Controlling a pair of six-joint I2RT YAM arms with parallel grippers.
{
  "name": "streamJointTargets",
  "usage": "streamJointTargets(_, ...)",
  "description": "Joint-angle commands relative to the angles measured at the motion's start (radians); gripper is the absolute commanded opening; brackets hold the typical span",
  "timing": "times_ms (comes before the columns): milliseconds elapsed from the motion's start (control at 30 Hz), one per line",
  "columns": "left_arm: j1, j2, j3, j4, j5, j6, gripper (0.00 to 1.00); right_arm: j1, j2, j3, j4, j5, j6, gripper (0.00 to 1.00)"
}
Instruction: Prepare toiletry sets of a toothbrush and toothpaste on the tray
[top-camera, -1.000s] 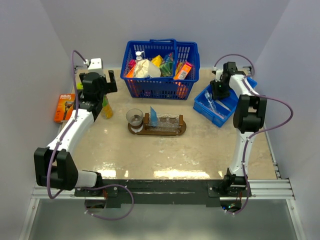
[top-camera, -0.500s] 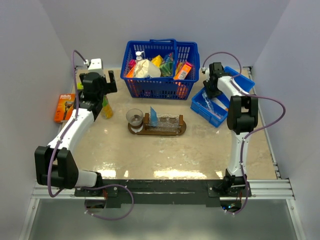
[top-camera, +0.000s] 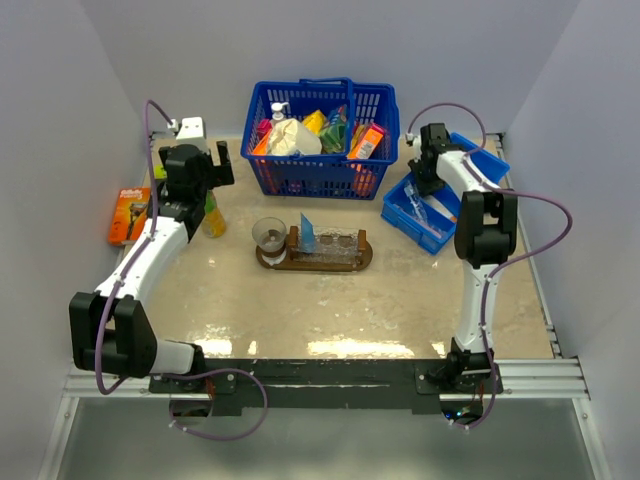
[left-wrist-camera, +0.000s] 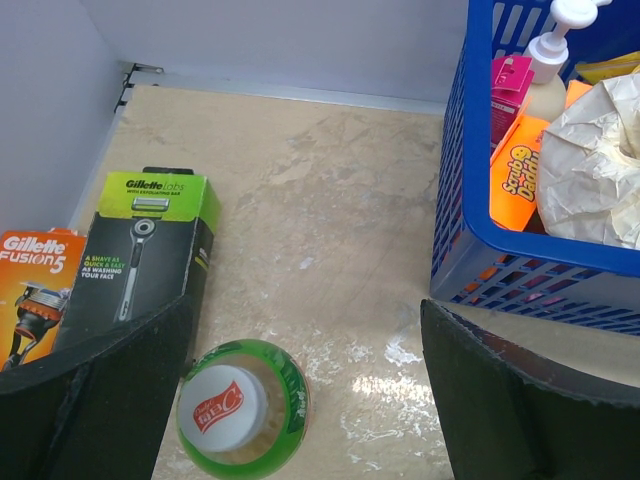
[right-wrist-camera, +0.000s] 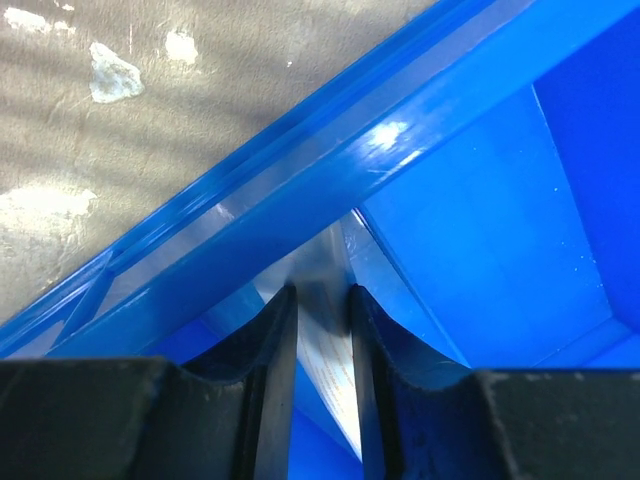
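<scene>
The dark wooden oval tray (top-camera: 366, 257) lies mid-table with clear glass cups (top-camera: 336, 240) on it. A flat blue wedge-shaped tube (top-camera: 307, 233) stands in one cup. My right gripper (top-camera: 430, 176) reaches down into the blue bin (top-camera: 402, 212). In the right wrist view its jaws (right-wrist-camera: 323, 300) are closing on a thin pale flat packet, just inside the bin wall (right-wrist-camera: 330, 170). I cannot tell whether the packet is the toothbrush or a tube. My left gripper (top-camera: 203, 190) hangs open and empty over a green bottle (left-wrist-camera: 243, 408).
A blue shopping basket (top-camera: 320, 135) full of goods stands at the back, close to the left gripper's right finger (left-wrist-camera: 520, 400). Razor boxes (left-wrist-camera: 145, 255) lie by the left wall. A glass cup (top-camera: 268, 236) stands at the tray's left end.
My right gripper has moved slightly left in the blue bin, and the bin has shifted slightly left. The left arm has not moved.
</scene>
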Motion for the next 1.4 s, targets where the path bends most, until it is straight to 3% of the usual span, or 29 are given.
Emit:
streamJointTargets(0, 0.008, -0.018, 0.030, 0.019, 0.009, 0.012, 1.00, 0.002, 0.009, 0.042, -0.013, -0.046, 0.036, 0.00)
streamJointTargets(567, 0.008, -0.106, 0.036, -0.059, 0.029, 0.073, 1.00, -0.015, -0.161, -0.044, 0.129, -0.029, 0.070, 0.00)
streamJointTargets(733, 0.008, -0.136, 0.028, -0.082, 0.075, 0.078, 1.00, -0.023, -0.125, -0.017, 0.057, -0.052, 0.021, 0.00)
streamJointTargets(867, 0.008, -0.165, 0.015, -0.083, 0.115, 0.075, 1.00, -0.037, -0.097, -0.001, 0.007, -0.084, -0.002, 0.22)
streamJointTargets(1100, 0.008, -0.182, -0.018, -0.076, 0.116, 0.061, 1.00, -0.047, -0.054, 0.010, -0.032, -0.105, -0.036, 0.43)
streamJointTargets(1367, 0.008, -0.166, -0.019, -0.073, 0.107, 0.053, 1.00, -0.052, 0.000, 0.027, -0.066, -0.101, -0.056, 0.50)
